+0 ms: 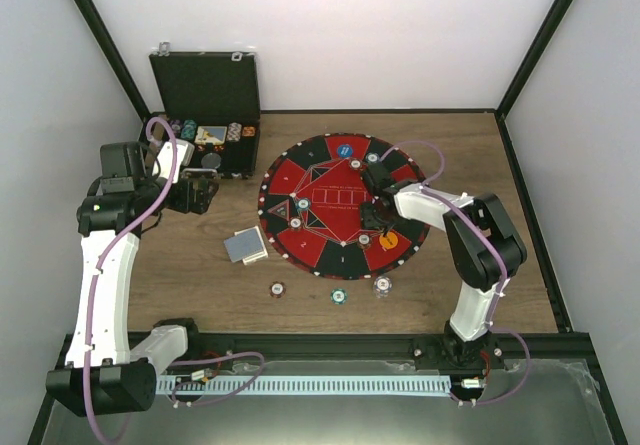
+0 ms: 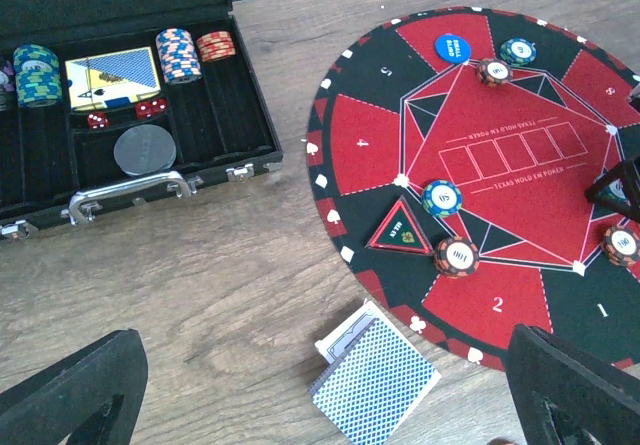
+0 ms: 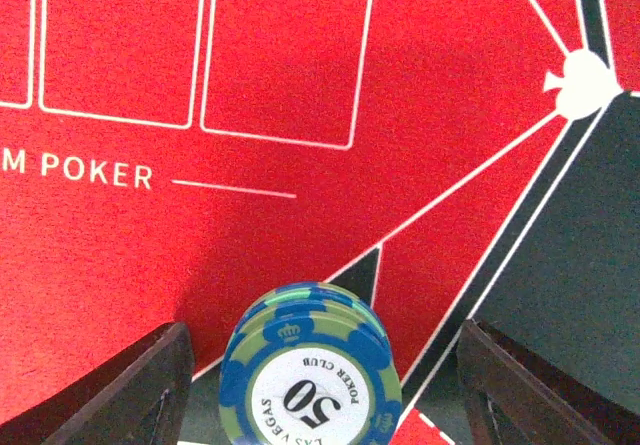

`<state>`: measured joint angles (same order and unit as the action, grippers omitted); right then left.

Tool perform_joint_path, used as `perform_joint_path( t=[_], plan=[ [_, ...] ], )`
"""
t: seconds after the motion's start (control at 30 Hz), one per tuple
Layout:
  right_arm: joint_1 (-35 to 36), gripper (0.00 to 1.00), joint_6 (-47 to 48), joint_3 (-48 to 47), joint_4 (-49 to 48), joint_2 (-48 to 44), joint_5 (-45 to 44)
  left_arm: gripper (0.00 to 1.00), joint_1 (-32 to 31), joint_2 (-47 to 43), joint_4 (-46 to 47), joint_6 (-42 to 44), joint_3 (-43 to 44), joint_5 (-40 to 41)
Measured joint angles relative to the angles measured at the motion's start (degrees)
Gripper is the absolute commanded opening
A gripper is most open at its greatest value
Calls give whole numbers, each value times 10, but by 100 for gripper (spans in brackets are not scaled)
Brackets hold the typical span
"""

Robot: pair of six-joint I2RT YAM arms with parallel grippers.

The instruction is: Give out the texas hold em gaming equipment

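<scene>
A short stack of blue-and-green "50" poker chips (image 3: 312, 380) rests on the round red-and-black poker mat (image 1: 322, 197). My right gripper (image 3: 322, 333) straddles it, open, with a gap on each side of the stack. The left gripper (image 2: 325, 340) hovers open above the wood, with a deck of blue-backed playing cards (image 2: 375, 380) lying below it, untouched. More chips (image 2: 442, 197) sit at points on the mat, along with a blue disc (image 1: 344, 150) and an orange disc (image 1: 389, 238). Three loose chips (image 1: 339, 296) lie on the table in front of the mat.
The black hinged case (image 1: 205, 115) stands open at the back left, holding chip stacks (image 2: 178, 55), a card box, dice and a dark disc. A red triangular marker (image 2: 400, 227) lies on the mat's left part. Dark frame posts and pale walls enclose the table.
</scene>
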<state>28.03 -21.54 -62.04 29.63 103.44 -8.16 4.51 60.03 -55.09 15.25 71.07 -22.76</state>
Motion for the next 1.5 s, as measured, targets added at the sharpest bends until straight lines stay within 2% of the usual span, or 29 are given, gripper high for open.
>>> perform_joint_path(
  t=[0.23, 0.4, 0.6, 0.73, 0.93, 1.5],
  plan=[
    [0, 82, -4, -4, 30, -11, -6, 100, 0, -1, 0, 0, 0, 0],
    [17, 84, -26, -3, 77, -95, -29, 100, 0, -1, 0, 1, 0, 0],
    [126, 86, -109, 45, 117, -227, -44, 100, 0, -1, 2, 0, -1, -5],
    [194, 87, -172, 113, 156, -248, -36, 100, 0, -2, 7, 0, -7, -9],
    [231, 87, -241, 142, 212, -266, -34, 100, 0, -2, 10, 0, -10, -9],
    [242, 66, -274, 172, 200, -273, -9, 100, 0, -2, 15, 0, -14, -9]
  ],
)
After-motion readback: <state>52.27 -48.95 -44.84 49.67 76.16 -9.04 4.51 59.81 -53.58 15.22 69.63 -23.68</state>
